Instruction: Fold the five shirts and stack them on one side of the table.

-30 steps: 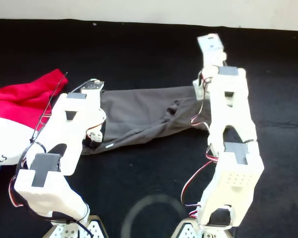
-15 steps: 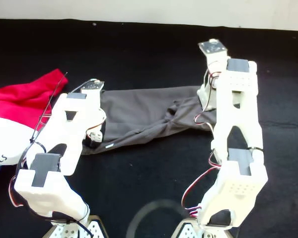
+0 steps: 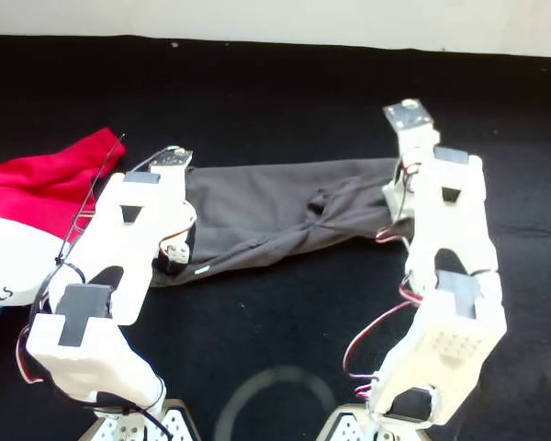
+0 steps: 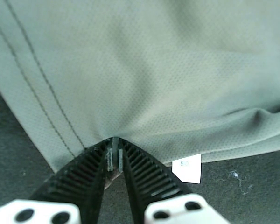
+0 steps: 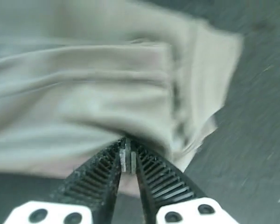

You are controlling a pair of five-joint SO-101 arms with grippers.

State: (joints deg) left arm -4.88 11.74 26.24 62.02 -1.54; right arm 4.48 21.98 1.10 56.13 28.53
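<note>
shirt [image 3: 257,207], ends pinched — L gripper [image 4: 114,145], R gripper [image 5: 127,145]

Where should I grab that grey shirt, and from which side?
Pinch the grey shirt by its near edge, at both ends, from the arms' side: it lies flat, stretched wide. The left gripper and right gripper hold it there.

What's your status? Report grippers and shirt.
Left gripper shut on grey shirt edge. Right gripper shut on its far end. Shirt spread between them. Red shirt piled beside left arm.

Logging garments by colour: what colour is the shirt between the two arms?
The shirt is plain dark grey, best seen in the high view.
</note>
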